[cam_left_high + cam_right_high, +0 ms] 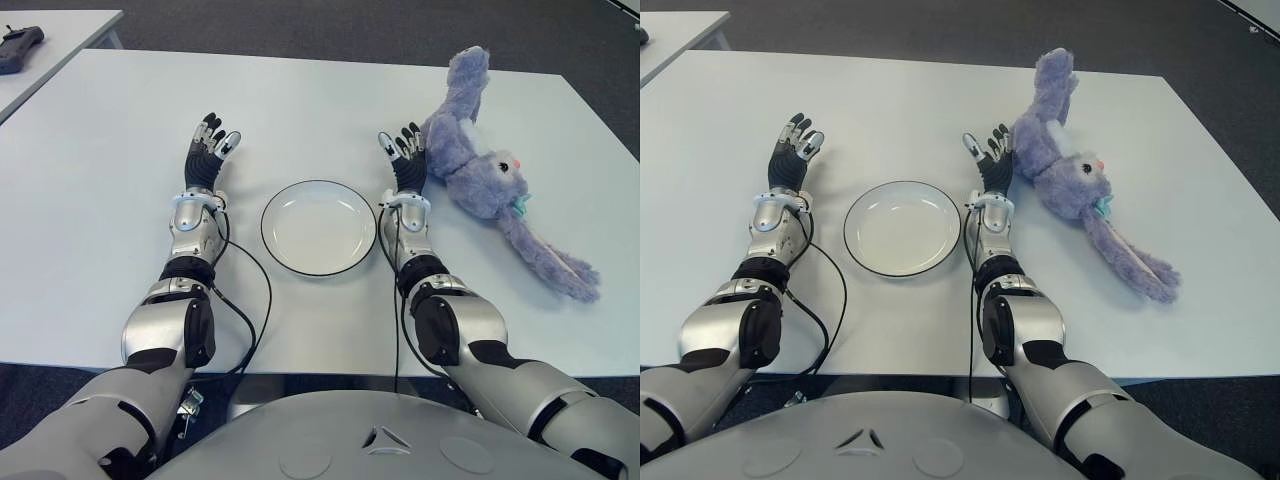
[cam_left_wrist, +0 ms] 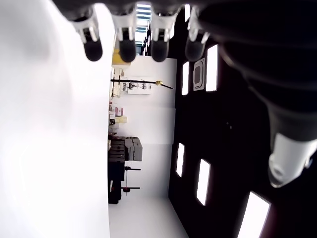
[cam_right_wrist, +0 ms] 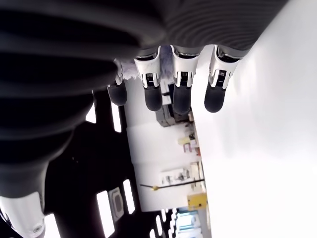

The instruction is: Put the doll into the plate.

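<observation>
A purple plush rabbit doll (image 1: pixel 478 165) lies on the white table (image 1: pixel 120 150) at the right, its long ears trailing toward the front right. A white plate (image 1: pixel 319 227) with a dark rim sits in the middle, holding nothing. My right hand (image 1: pixel 404 152) is just right of the plate and close beside the doll's left flank, its fingers (image 3: pixel 182 94) straight and spread around nothing. My left hand (image 1: pixel 212 145) shows to the left of the plate, fingers (image 2: pixel 124 47) also extended and holding nothing.
A second table with a dark handheld device (image 1: pixel 18 47) stands at the far left corner. Black cables (image 1: pixel 255 290) run along both forearms near the table's front edge. Dark floor lies beyond the table's far edge.
</observation>
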